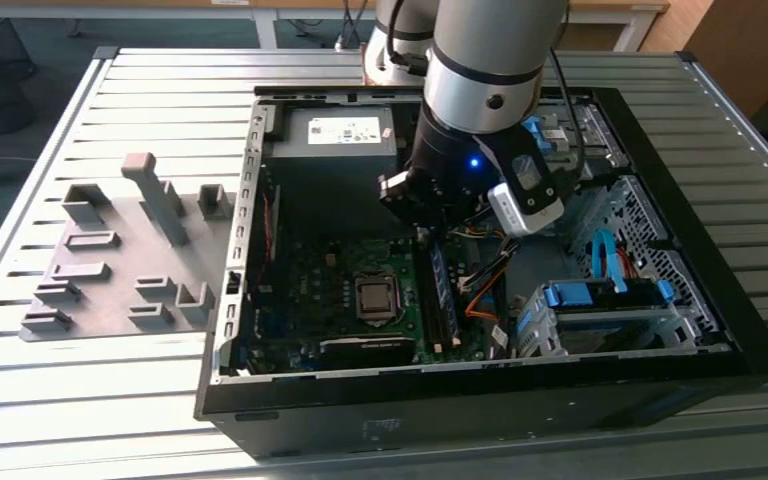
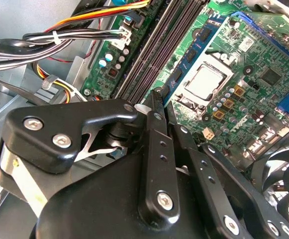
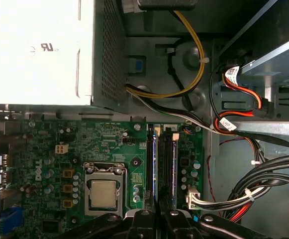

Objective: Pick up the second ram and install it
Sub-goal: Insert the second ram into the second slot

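Note:
The second ram (image 1: 442, 300) is a thin dark stick with black chips, held on edge by my gripper above the motherboard just beside the CPU socket (image 1: 375, 297). In both wrist views the ram (image 2: 186, 57) (image 3: 154, 164) runs lengthwise away from the fingertips. My gripper (image 1: 427, 240) reaches down inside the open computer case (image 1: 491, 395), at the stick's end nearest the power supply. Its black fingers stand close together at that end, gripper (image 2: 157, 94) (image 3: 157, 215), with the board's edge between them. Dark slots (image 3: 170, 164) lie parallel on the far side from the CPU.
A power supply (image 1: 337, 130) fills the case's back corner. Bundled cables (image 3: 263, 184) run beside the slots. Blue drive-bay clips (image 1: 598, 295) sit on the exterior view's right. A grey fixture plate with blocks (image 1: 117, 260) lies on the slatted table at the exterior view's left. A fan (image 2: 283, 174) is near the CPU.

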Available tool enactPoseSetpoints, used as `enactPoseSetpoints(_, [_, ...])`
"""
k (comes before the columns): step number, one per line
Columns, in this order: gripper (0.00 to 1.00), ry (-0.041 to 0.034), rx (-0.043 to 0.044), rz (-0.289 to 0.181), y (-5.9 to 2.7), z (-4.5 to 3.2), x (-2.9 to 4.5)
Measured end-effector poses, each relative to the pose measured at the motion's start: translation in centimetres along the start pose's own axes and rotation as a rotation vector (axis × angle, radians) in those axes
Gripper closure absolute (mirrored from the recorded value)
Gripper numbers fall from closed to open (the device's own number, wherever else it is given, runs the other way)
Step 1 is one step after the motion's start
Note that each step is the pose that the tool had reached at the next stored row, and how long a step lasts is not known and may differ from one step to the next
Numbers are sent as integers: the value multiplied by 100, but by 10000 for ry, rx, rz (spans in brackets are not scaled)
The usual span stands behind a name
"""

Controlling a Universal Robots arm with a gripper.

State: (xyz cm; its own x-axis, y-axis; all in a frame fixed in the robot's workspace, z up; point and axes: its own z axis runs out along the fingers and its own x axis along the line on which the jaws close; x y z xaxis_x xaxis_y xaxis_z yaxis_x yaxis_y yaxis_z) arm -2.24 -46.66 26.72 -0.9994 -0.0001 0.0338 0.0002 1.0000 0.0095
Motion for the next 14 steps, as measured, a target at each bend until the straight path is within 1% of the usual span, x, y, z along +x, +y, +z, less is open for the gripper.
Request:
enactPoseSetpoints(4, [86,1,3,12,-16,8,-1])
enactPoseSetpoints(9, [86,2,3,29,-72,24,-1])
enactPoseSetpoints(14, [86,1,0,81,-78,88,-4])
